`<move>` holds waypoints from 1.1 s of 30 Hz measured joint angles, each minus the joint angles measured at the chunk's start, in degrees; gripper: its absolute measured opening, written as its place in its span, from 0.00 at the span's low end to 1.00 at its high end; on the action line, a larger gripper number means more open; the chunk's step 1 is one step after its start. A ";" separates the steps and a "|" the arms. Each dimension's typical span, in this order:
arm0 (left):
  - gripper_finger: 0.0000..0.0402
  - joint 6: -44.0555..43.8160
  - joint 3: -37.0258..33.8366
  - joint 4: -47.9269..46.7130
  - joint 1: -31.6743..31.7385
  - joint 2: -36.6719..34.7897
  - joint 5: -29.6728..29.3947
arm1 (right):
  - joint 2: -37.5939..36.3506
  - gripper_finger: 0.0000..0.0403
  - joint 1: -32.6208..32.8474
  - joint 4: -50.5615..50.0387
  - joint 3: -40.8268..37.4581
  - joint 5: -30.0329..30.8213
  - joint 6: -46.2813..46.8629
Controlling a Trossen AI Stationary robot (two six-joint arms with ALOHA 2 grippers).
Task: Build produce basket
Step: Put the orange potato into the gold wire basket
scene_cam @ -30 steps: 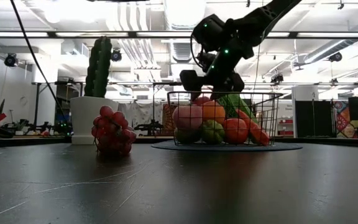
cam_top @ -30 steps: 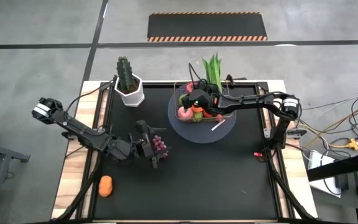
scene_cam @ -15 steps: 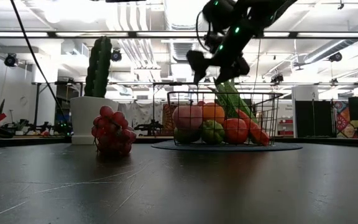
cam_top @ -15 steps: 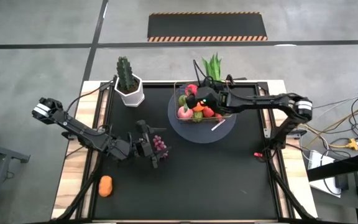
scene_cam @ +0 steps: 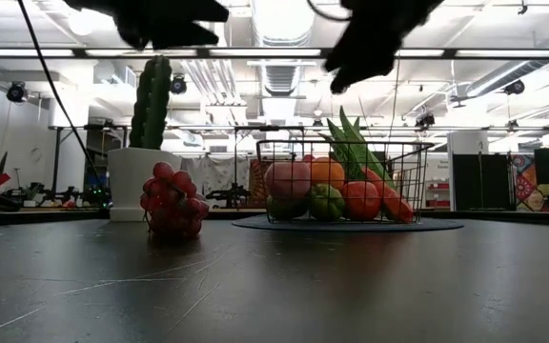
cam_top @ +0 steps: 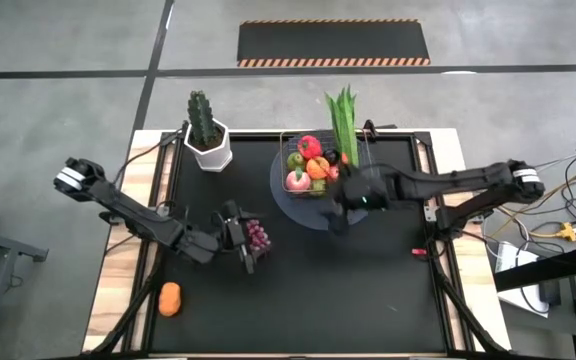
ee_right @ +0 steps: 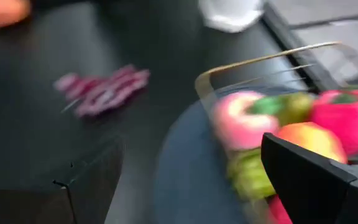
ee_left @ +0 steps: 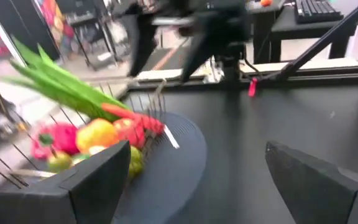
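Holding red, orange, pink and green toy produce (cam_top: 311, 164), the coppery wire-mesh basket (cam_top: 290, 147) sits on its round grey disc (cam_top: 298, 208). My right fingers (cam_top: 340, 208), spread and empty, have pulled back off it; my left fingers (cam_top: 243, 240), spread, hover beside the purple grape bunch (cam_top: 257, 233).

basket (cam_top: 320, 167): upper middle of the high view, on the disc (cam_top: 303, 205)
produce (cam_top: 310, 166): in the basket; leafy vegetable (cam_top: 343, 120) sticks out past its far rim
grapes (cam_top: 256, 234): on the table (cam_top: 368, 290), left of the disc, well apart from the basket
cactus pot (cam_top: 209, 146): upper left, behind the grapes
loose fruit (cam_top: 170, 298): lower left, at the table's left edge
left pincer (cam_top: 240, 240): just left of the grapes
right pincer (cam_top: 340, 208): over the disc's near right part, before the basket
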 joint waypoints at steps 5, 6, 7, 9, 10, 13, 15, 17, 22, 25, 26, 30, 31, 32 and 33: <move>0.88 -12.06 -0.91 0.03 -0.02 1.86 1.49 | -3.13 0.89 7.95 1.21 -6.42 -1.03 -2.46; 0.88 -14.75 -0.93 -0.09 -0.02 2.32 2.00 | -3.39 0.89 9.25 1.70 -7.68 -1.04 -2.46; 0.88 -17.65 -0.93 -0.14 0.00 2.75 3.05 | -3.58 0.89 10.36 2.44 -8.76 -1.08 -2.25; 0.88 -24.34 -0.88 -1.07 -0.10 3.47 5.56 | -3.72 0.89 12.28 5.10 -11.05 -1.04 -2.06; 0.88 -28.39 -0.40 -2.99 -0.11 3.87 6.72 | -3.81 0.89 12.99 6.68 -12.07 -1.02 -2.17; 0.88 -42.02 2.35 -13.68 -0.84 4.93 10.67 | -3.82 0.89 14.53 10.47 -14.49 -1.06 -3.48; 0.88 -52.68 5.84 -25.28 -1.65 5.93 15.44 | -3.90 0.89 14.88 11.26 -15.37 -1.07 -4.48; 0.88 -64.95 9.93 -39.84 -2.64 7.64 21.32 | -3.93 0.89 14.87 11.49 -15.65 -1.03 -5.05; 0.88 -91.85 20.65 -75.54 -6.40 15.34 45.23 | -4.06 0.89 14.85 11.64 -15.73 -1.03 -5.67; 0.88 -99.50 24.82 -87.08 -9.59 19.07 57.90 | -4.06 0.89 14.85 11.94 -15.78 -1.01 -6.04; 0.88 -101.08 25.72 -88.82 -10.63 19.75 60.84 | -4.06 0.89 14.85 12.12 -15.78 -1.01 -6.19; 0.88 -107.36 25.86 -89.42 -14.72 20.28 66.63 | -3.90 0.89 14.85 12.35 -15.82 -1.03 -7.39; 0.88 -109.22 25.67 -89.52 -15.72 20.28 67.72 | -3.84 0.89 14.85 12.35 -15.84 -1.03 -7.48; 0.88 -110.86 25.51 -89.59 -16.61 20.28 68.93 | -3.77 0.89 14.85 12.39 -15.84 -1.02 -7.50; 0.88 -112.13 25.34 -89.48 -17.39 20.27 69.91 | -3.75 0.89 14.84 12.38 -15.84 -1.01 -7.50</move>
